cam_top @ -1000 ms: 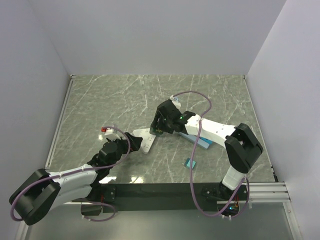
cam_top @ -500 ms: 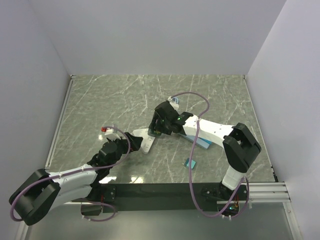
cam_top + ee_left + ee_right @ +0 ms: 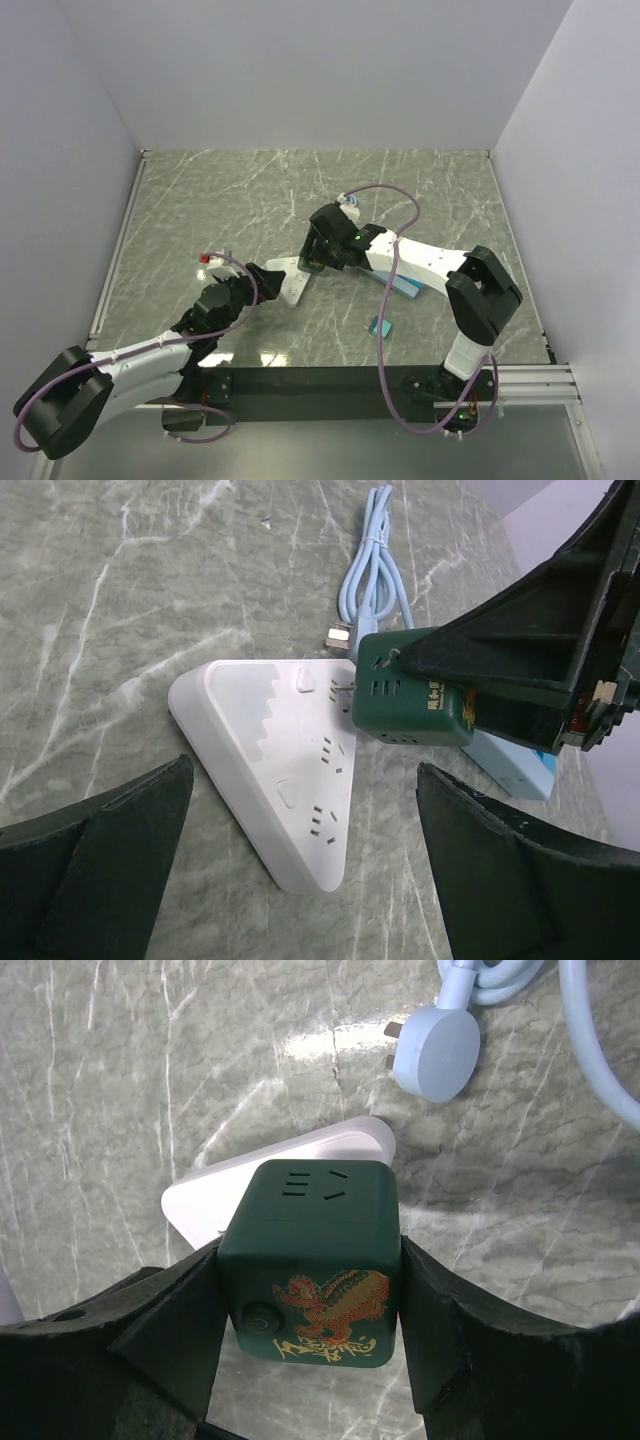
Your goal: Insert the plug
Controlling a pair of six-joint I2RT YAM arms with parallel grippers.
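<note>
Green plug (image 3: 415,702) at white strip (image 3: 270,750); only left wrist shows prongs (image 3: 343,686).

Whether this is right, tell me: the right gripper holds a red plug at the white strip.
Wrong: the plug is dark green, not red, as the right wrist view shows. The right gripper holds it at the white strip.
</note>
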